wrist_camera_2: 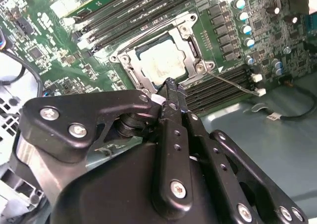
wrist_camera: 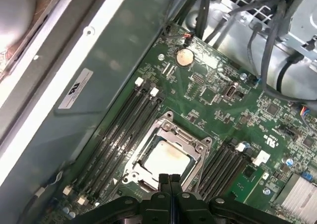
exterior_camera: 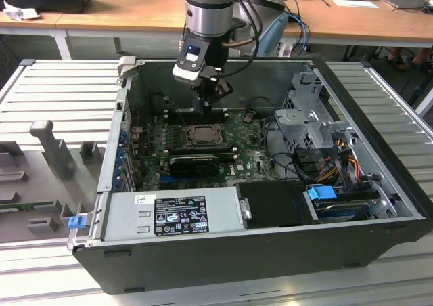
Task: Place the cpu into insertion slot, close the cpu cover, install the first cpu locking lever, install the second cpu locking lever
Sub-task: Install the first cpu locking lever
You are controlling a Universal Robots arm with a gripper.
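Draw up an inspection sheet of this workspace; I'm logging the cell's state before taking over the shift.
Surface: slatted metal table carrying an open computer case.
Job's things: cpu lies in the insertion slot; cpu cover is down over it; a thin lever rod angles out from the socket's corner.
Clutter: grey fixture blocks at the exterior view's left; blue clip by the case's corner.
Grippers: the gripper is shut, tips at the socket's edge.
Cables: coloured bundle beside the drive cage; black lead on the case floor.
Surroundings: wooden desks behind.
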